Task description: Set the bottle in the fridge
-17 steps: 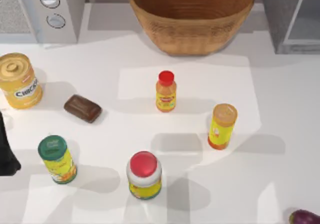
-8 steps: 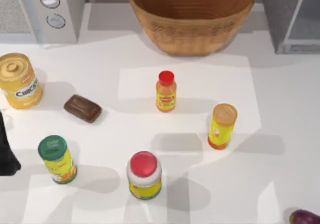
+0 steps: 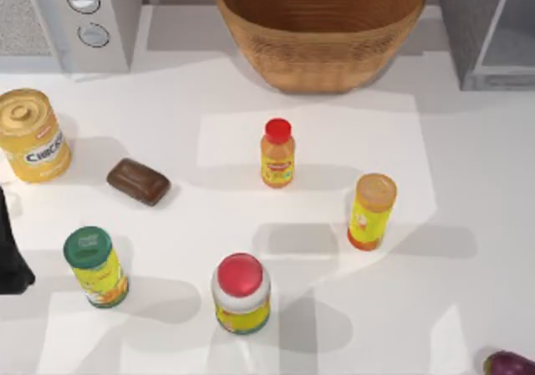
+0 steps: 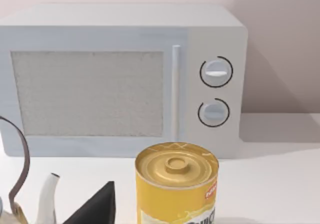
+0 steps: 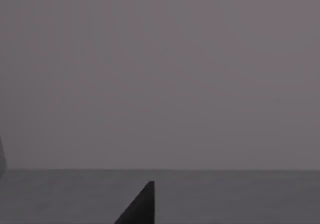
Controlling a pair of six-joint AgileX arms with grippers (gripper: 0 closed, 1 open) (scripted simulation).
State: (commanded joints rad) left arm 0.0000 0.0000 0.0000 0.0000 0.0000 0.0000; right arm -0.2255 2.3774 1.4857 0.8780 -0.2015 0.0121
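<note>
The bottle is in view. The fridge (image 3: 489, 31), a grey boxy cabinet with a pale inner panel, stands at the table's back right corner. My left arm (image 3: 10, 254) sits dark at the table's left edge, and a dark part of its gripper (image 4: 97, 208) rises near a yellow can (image 4: 176, 189) in front of the microwave (image 4: 120, 79). In the right wrist view a dark part of my right gripper (image 5: 142, 208) stands before a plain grey wall and floor.
Along the back stand the microwave (image 3: 67, 20) and a wicker basket (image 3: 322, 28). On the table are the yellow can (image 3: 32, 134), a brown block (image 3: 138, 180), a small orange bottle (image 3: 277, 153), a yellow-orange cylinder (image 3: 371, 210), a green-lidded can (image 3: 96, 266), a red-lidded jar (image 3: 241, 293) and an eggplant (image 3: 508, 363).
</note>
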